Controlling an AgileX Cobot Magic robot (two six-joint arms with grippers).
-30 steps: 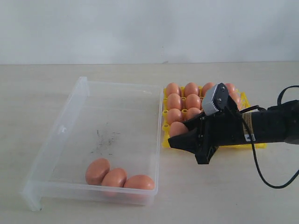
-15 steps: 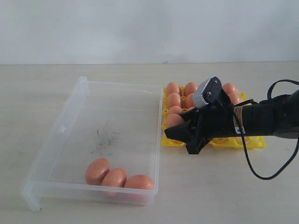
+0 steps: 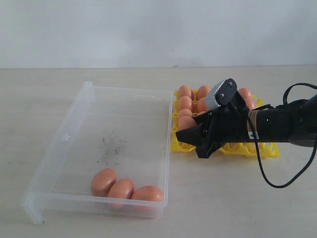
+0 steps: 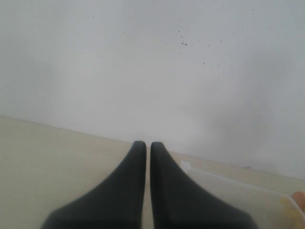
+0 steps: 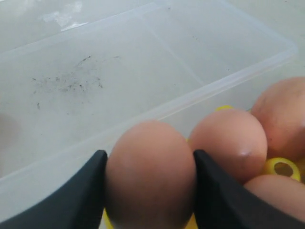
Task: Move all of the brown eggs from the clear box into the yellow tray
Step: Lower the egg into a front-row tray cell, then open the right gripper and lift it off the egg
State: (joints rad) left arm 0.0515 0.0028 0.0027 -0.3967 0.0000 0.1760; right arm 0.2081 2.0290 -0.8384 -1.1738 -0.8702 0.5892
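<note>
Matte brown oval egg (image 5: pixel 150 183) clenched in the right gripper (image 5: pixel 149 160) over the yellow lattice tray (image 3: pixel 177 146); left gripper (image 4: pixel 148 145) closed.

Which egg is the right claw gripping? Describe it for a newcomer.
Find the yellow tray beside the clear box. At the tray's front corner nearest that box, one brown egg is held between the right claw's black jaws. Unlike its neighbours, it is pinched on both sides.

Bright even light, soft shadows; close fingers (image 4: pixel 119 191) blurred, probably defocused.
</note>
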